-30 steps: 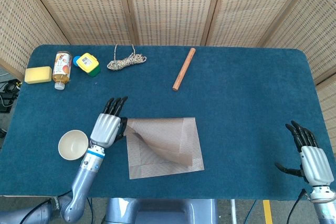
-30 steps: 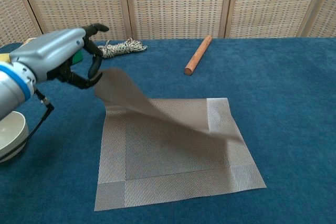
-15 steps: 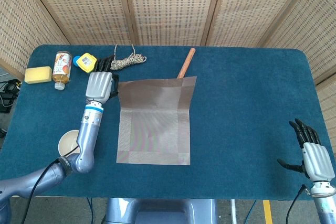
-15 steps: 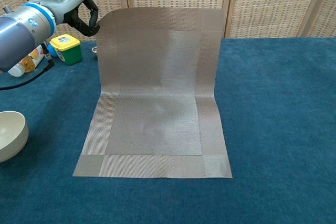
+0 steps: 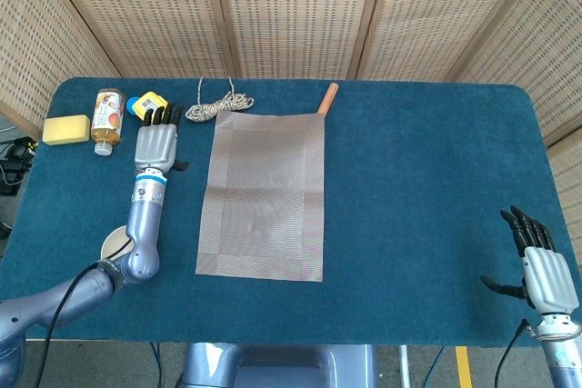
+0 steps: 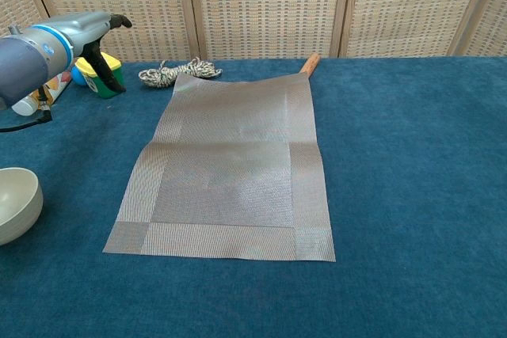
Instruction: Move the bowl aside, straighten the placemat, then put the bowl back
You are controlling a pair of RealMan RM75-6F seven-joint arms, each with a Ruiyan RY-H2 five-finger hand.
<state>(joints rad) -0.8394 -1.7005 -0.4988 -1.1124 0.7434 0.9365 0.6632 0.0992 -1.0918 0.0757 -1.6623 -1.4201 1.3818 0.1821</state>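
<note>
Lying flat, placemat (image 5: 262, 195) now drapes the wooden stick (image 5: 326, 97) at 1 o'clock, so the bowl (image 6: 16, 203) may wobble there; left robot hand (image 5: 156, 141) released, empty.

Woven placemat (image 5: 262, 194), carpet-like table (image 5: 427, 179)

rope (image 5: 218, 104) and rod (image 5: 326, 97) crowding placemat (image 5: 262, 191)

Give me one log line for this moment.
mat: flat, unfolded | bowl: aside, left of mat | left hand: open, off mat | right hand: open, idle
</note>
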